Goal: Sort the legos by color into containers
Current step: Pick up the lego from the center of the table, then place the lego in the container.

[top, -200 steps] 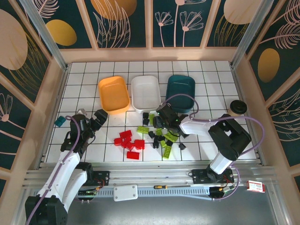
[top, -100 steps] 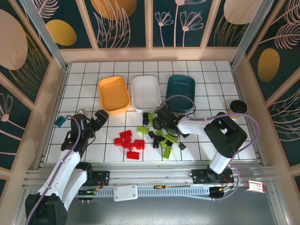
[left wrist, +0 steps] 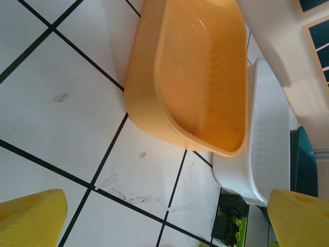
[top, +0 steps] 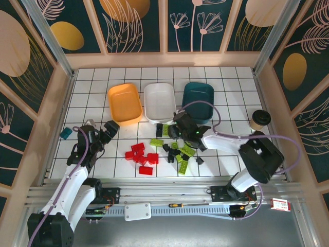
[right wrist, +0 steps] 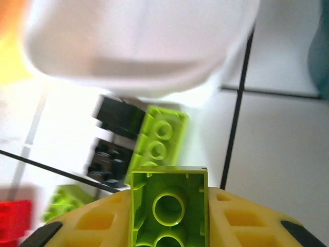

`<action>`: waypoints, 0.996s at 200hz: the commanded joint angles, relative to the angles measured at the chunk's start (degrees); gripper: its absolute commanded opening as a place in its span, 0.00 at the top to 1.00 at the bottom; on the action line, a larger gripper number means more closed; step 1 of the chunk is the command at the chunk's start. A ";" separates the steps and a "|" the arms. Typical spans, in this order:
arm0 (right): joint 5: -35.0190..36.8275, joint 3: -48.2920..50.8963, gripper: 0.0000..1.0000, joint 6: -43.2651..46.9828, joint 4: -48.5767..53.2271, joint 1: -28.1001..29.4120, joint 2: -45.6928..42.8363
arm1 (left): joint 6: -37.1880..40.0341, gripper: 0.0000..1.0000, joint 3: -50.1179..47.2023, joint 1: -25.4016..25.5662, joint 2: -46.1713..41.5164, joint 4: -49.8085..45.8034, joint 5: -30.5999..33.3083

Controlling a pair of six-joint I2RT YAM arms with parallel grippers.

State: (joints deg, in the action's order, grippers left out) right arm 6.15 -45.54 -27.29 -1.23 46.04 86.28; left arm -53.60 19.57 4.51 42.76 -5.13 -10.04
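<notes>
Here the right tool pinches a green lego just short of the white tray, probably to carry it from the pile toward the table's far edge, while the left tool hangs wide open near the left edge.

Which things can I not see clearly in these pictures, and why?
- Top view: the right gripper hides the green brick it holds.
- Left wrist view: the white tray partly hides the teal tray.
- Right wrist view: the white tray and a red brick are blurred; the bottom edge cuts off the held brick.
</notes>
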 commanded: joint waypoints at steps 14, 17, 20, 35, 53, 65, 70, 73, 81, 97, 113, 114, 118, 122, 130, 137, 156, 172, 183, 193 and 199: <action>1.23 -2.41 0.74 2.13 1.26 -8.25 -6.17 | -5.48 0.01 -0.73 0.06 -0.58 -0.85 1.51; 1.09 -2.76 0.74 2.17 1.24 -9.20 -6.02 | -5.60 0.01 -0.84 0.06 -0.70 -0.92 1.52; 1.00 -3.06 0.74 2.30 1.07 -10.14 -5.84 | -5.55 0.01 -0.85 0.01 -0.90 -1.04 1.47; 1.24 -5.09 0.74 2.97 0.53 -14.22 -3.60 | -4.37 0.01 -0.77 0.06 -1.98 -1.66 1.11; 0.38 -8.81 0.74 3.29 0.29 -18.30 1.21 | -1.90 0.01 0.12 0.06 -2.81 -2.59 -0.24; -0.16 -11.33 0.74 3.22 0.37 -20.31 4.72 | 0.04 0.01 1.24 0.10 -2.49 -3.97 -0.85; -0.18 -12.44 0.74 3.18 0.56 -21.02 6.25 | 0.91 0.01 1.59 0.06 -2.21 -4.57 -1.00; -0.18 -13.06 0.74 3.18 0.66 -21.35 7.10 | 1.56 0.01 1.83 0.06 -2.01 -4.79 -1.07; -0.02 -14.49 0.74 3.07 0.71 -22.27 9.14 | 2.91 0.01 2.17 0.06 -1.36 -5.51 -1.20; -0.38 -17.07 0.72 2.60 0.88 -23.94 12.67 | 4.79 0.01 2.01 0.06 -0.43 -6.12 -1.72; -1.13 -19.25 0.60 2.08 1.23 -25.01 15.51 | 5.83 0.01 1.63 0.05 -0.22 -6.38 -2.09; -1.14 -19.33 0.60 2.07 1.23 -25.02 15.59 | 5.85 0.01 1.62 0.06 -0.22 -6.43 -2.09; -1.22 -19.80 0.53 1.99 1.36 -25.13 16.14 | 6.10 0.01 1.53 0.06 -0.22 -6.55 -2.09; -1.31 -20.22 0.46 1.98 1.48 -25.21 16.49 | 6.26 0.01 1.44 0.06 -0.31 -6.68 -2.05; -1.39 -20.74 0.36 2.04 1.50 -25.33 16.97 | 6.59 0.01 1.36 0.10 -0.55 -6.90 -1.92; -1.44 -21.05 0.32 2.04 1.45 -25.30 16.95 | 6.71 0.01 1.35 0.14 -0.69 -6.99 -1.93; -1.74 -20.68 0.26 1.97 1.02 -25.17 15.30 | 7.27 0.05 1.71 1.58 -0.87 -7.17 -1.46; -2.02 -19.16 0.26 1.86 0.44 -24.84 13.09 | 7.52 0.09 2.85 6.30 -0.05 -8.21 1.73; -1.85 -17.83 0.26 1.80 0.14 -24.50 11.64 | 7.41 0.10 3.57 10.42 1.21 -9.43 5.36; -1.76 -16.32 0.26 1.56 -0.23 -24.07 10.22 | 7.01 0.10 4.01 14.69 2.80 -10.72 9.06; -1.76 -15.39 0.26 1.44 -0.67 -23.78 9.47 | 6.69 0.11 4.22 17.51 3.82 -11.50 11.20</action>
State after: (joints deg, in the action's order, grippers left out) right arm 4.43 -63.70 -25.58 -0.27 21.06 101.01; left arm -47.29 21.52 14.52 43.79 -12.43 -6.63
